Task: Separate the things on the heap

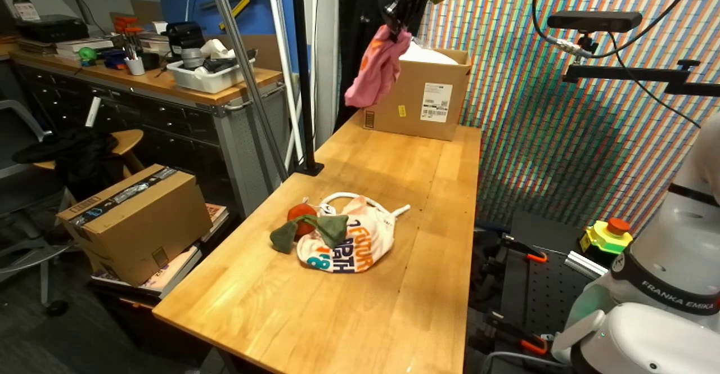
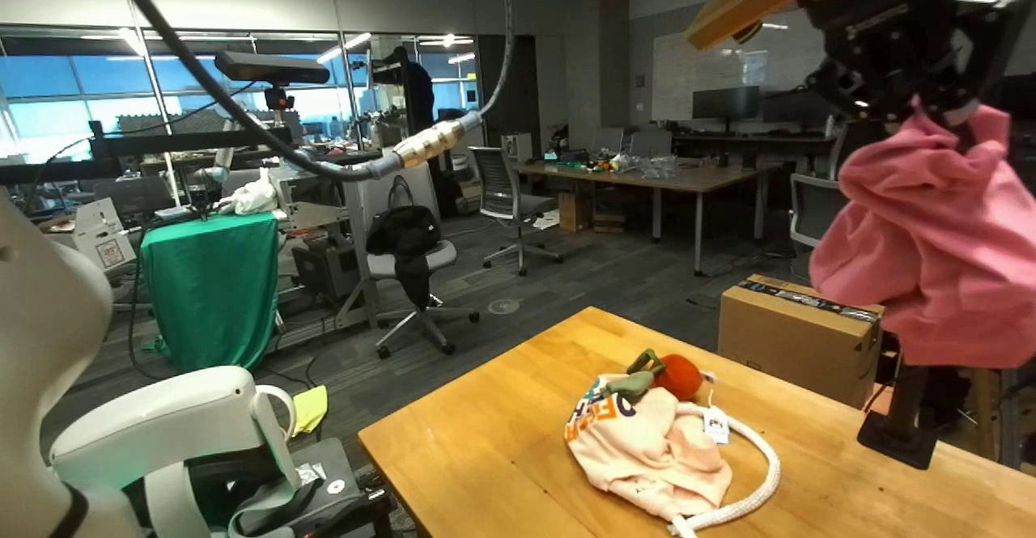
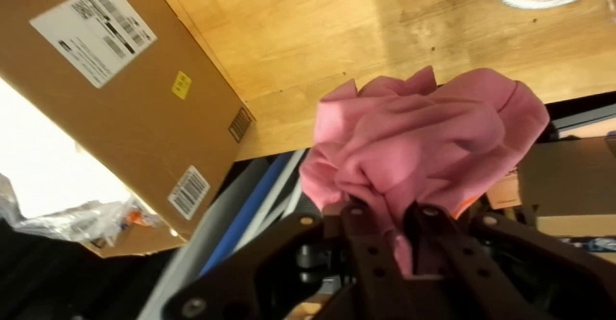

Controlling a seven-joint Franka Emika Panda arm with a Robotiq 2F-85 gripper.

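My gripper point(image 1: 397, 30) is shut on a crumpled pink cloth point(image 1: 376, 73) and holds it high above the table, beside a cardboard box. The cloth hangs down in an exterior view point(image 2: 931, 247), and the wrist view shows its folds point(image 3: 418, 132) pinched between the fingers point(image 3: 392, 219). On the table lies a pale peach cloth item with coloured print point(image 1: 363, 244), also seen in an exterior view point(image 2: 647, 457). A white rope point(image 2: 765, 449) curves from it. A red-orange round soft thing point(image 1: 302, 217) with green leaf-like flaps point(image 1: 332, 229) rests against and partly on it.
An open cardboard box point(image 1: 416, 104) with white stuff inside stands at the table's far end. A black post on a base point(image 1: 309, 169) stands at the table edge. Another cardboard box point(image 1: 135, 222) sits lower, beside the table. The wooden table point(image 1: 315, 318) has bare wood around the heap.
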